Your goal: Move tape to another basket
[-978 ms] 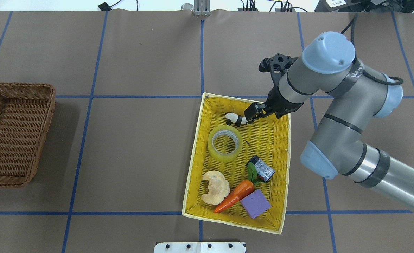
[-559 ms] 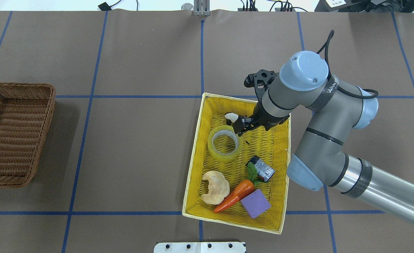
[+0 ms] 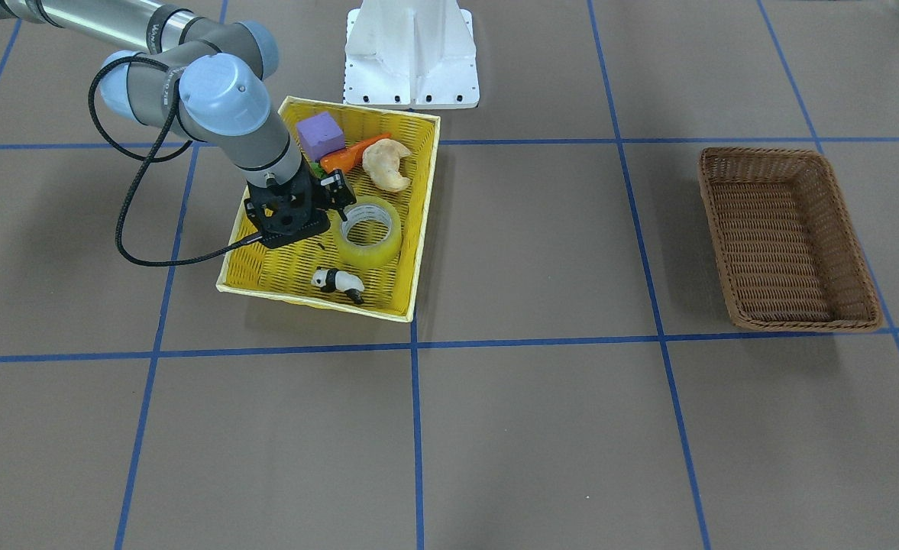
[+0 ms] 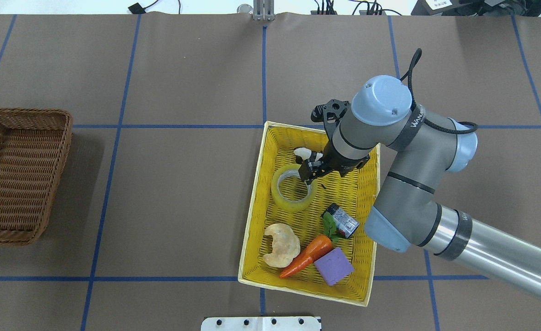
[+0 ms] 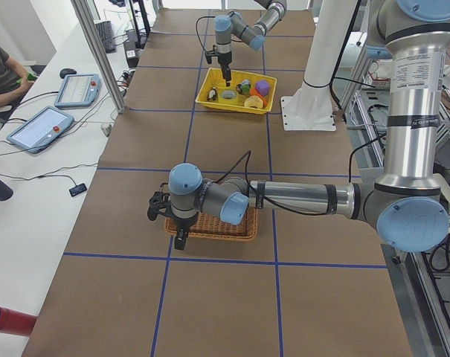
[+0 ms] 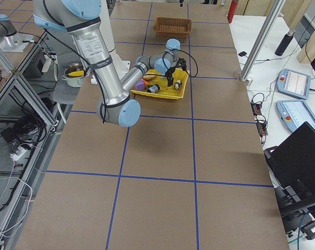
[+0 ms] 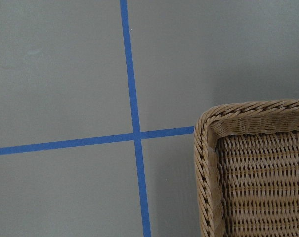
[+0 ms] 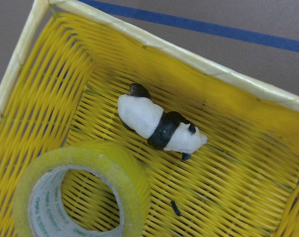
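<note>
Right under the right end effector (image 4: 308,174) lies the tape (image 4: 280,195), flat in the yellow basket (image 4: 362,193). This end effector hangs over the tape's rim with its fingers spread. Just beside it is a small panda toy (image 4: 302,152). Far away across the worktop (image 4: 183,184) sits the brown basket (image 4: 63,151), with the left end effector (image 5: 181,242) near it; I cannot tell whether that one is spread or pressed together.

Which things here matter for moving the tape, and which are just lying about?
Job: translucent yellowish packing tape roll; brown woven wicker basket; right gripper.
Lying about: black-and-white panda figurine; beige croissant; orange carrot; purple block; small dark-capped jar; bright yellow woven basket.
</note>
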Robot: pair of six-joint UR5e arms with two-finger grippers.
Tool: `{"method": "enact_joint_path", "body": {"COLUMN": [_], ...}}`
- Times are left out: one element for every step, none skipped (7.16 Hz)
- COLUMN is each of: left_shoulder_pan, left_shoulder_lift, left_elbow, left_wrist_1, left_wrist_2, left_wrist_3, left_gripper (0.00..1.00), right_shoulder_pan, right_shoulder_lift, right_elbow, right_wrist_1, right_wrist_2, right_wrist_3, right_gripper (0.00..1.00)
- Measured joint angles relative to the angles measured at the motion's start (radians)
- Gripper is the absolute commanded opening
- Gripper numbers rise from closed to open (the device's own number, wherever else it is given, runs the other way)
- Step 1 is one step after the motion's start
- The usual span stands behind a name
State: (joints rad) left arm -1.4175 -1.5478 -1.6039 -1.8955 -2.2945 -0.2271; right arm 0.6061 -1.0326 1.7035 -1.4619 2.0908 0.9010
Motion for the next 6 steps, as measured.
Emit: {"method": "enact_joint_path", "body": {"left_shoulder_pan": [0.0,0.0,0.0,0.0,0.0,0.0], "left_shoulder_lift": [0.0,0.0,0.0,0.0,0.0,0.0], "left_elbow": [-0.001,-0.002,-0.002,-0.003,-0.003,-0.004], "left_wrist_1": [0.0,0.0,-0.001,-0.001,-0.001,-0.001], "left_wrist_2": [-0.001,-0.002,-0.002,-0.002,-0.002,-0.002], "left_wrist_3": [-0.001,-0.001,-0.001,-0.001,-0.001,-0.001], "left_gripper": [0.98,0.98,0.98,0.98,0.98,0.98], "right_shoulder_pan": [-0.009,-0.017,-0.022,-0.024,-0.024,-0.025], "right_shoulder_lift": [0.026,0.04,0.044,0.045,0.043,0.039], "right_elbow": [-0.031,-0.057,-0.084,-0.109,-0.121,-0.124], "right_wrist_1": [0.002,0.011,0.039,0.076,0.099,0.11], "right_wrist_2": [0.0,0.0,0.0,0.0,0.001,0.002], "right_wrist_3": [0.017,0.031,0.038,0.043,0.046,0.051], "right_gripper": [0.9,0.89,0.84,0.55,0.01,0.0]}}
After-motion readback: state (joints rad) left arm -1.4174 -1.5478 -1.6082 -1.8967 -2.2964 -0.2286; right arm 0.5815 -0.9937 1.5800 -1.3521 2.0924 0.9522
